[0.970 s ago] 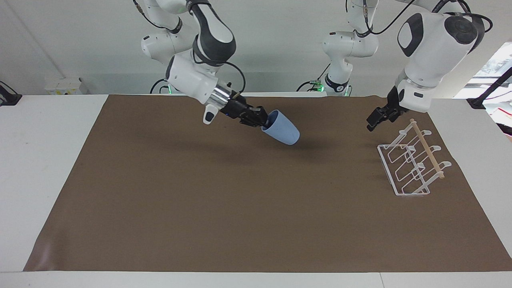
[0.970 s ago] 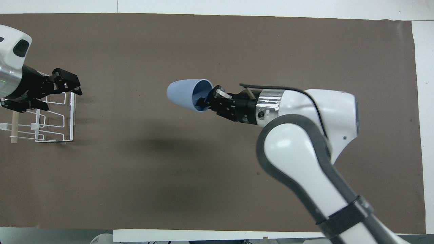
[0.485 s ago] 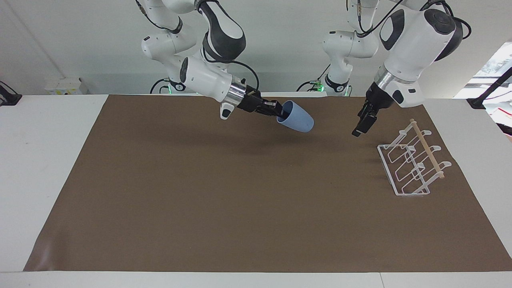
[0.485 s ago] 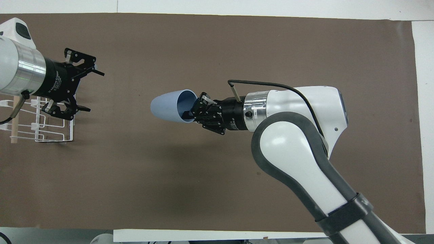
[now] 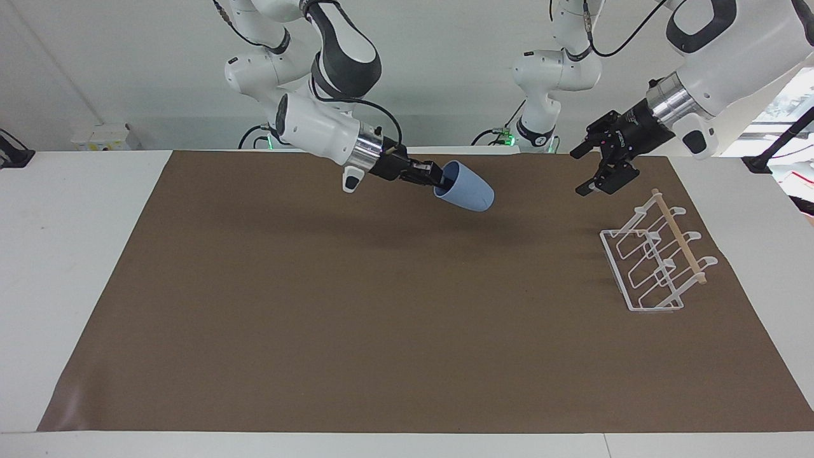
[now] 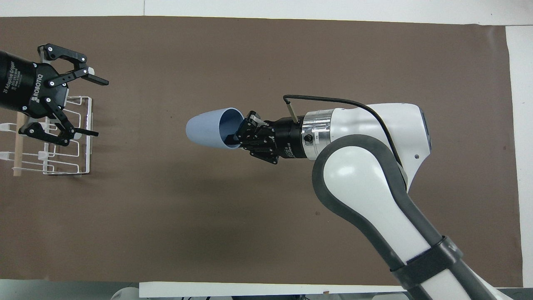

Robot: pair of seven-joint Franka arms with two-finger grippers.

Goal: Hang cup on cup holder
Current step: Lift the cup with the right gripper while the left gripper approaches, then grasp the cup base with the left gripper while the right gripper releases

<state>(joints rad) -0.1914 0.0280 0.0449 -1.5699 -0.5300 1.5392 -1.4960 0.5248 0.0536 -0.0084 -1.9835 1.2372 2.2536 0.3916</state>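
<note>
**Midair, cup pinched by its rim, rack waiting**

Right now the cup (image 5: 465, 194) is up in the air over the brown mat (image 5: 381, 331), about the middle of the desk (image 5: 82, 267), lying nearly on its side with its base pointing toward the left arm's end. The right gripper (image 5: 437, 180) has its fingers clamped on the rim, one inside the mouth and one outside the wall. The cup holder (image 5: 655, 261) stands on the mat at the left arm's end, well apart from the cup and with nothing hung on it. The left gripper (image 5: 601, 172) hovers above the holder's edge, fingers spread wide and holding nothing.

By its look the cup is light, thin-walled plastic: stiff enough for a rim pinch, probably a little springy under force, and smooth enough to twist in a loose grip. The rim seems the sensible hold, since the tapered wall offers little purchase. Hanging it likely means slipping the open mouth over a slanted prong, and the fingers inside the mouth may get in the way.
</note>
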